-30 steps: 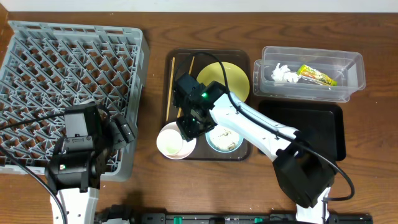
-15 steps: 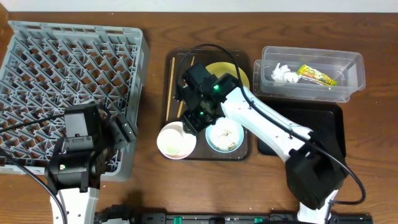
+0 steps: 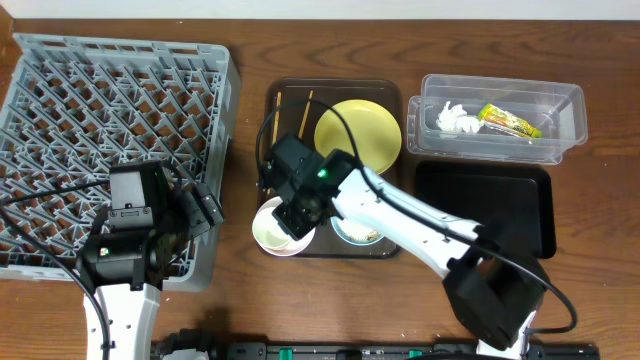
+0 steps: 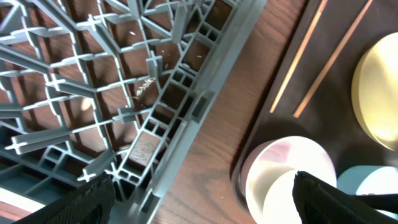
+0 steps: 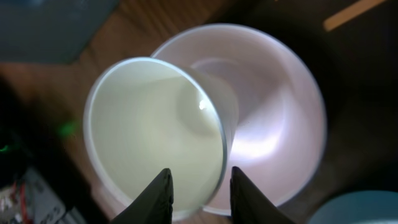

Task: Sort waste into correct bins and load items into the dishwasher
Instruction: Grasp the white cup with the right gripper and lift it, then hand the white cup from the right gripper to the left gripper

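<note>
**Right fingers straddle the cup's rim**

Overhead: the right gripper [image 3: 298,213] hides much of the small white cup [image 3: 272,233] beneath it. The snack wrapper [image 3: 508,121] has print too small to read.

Left wrist: the left gripper [image 4: 204,186] is spread wide and partly cropped, with the dish rack [image 4: 124,93] ahead-left.

Right wrist: its fingers [image 5: 160,194] are apart with the cup's rim between them. The cup sits in the white-pinkish bowl [image 5: 280,124].

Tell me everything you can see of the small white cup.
The small white cup is plain, smooth and glossy, creamy white inside, with a thin round rim and no visible handle. It looks like plastic or ceramic. It is empty. It lies tilted in the white-pinkish bowl, its base down in the bowl and its mouth jutting past the bowl's rim. The right gripper hangs over it, open, one finger on each side of the near wall of the cup. Whether the fingers touch it cannot be told.
</note>
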